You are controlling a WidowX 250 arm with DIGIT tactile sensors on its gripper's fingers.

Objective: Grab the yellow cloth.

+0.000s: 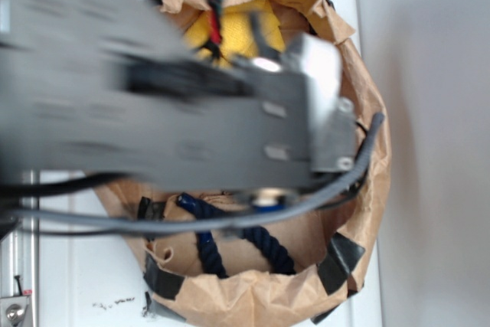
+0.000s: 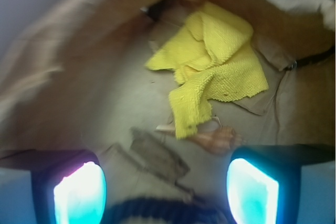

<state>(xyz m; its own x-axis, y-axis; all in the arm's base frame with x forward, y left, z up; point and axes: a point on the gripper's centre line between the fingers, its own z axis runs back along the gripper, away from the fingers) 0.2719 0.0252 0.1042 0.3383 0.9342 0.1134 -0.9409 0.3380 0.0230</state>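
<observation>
Hovering above the floor of the brown paper nest [image 2: 63, 77], the gripper [image 2: 165, 195] is standing wide, both lit fingertips [image 2: 80, 195] apart with nothing between them. Just ahead of the jaws a dark blue rope [image 2: 157, 211] is crossing the gap, and a dark flat scrap [image 2: 157, 156] is lying beyond it. Ahead and slightly right, a tan striped seashell [image 2: 218, 141] is resting close by, touching the cloth's near end. The yellow cloth [image 2: 218, 64] is lying farther forward, slightly right of centre, well apart from the fingertips. Its long axis is running diagonally, from the near dangling strip up to the far folded corner. Fabric is showing a nubby terry weave, crumpled in overlapping folds, edges ragged. In the exterior view the blurred arm [image 1: 153, 105] is covering most of the cloth. Judgement: the next move is calling for a forward reach past the shell.
</observation>
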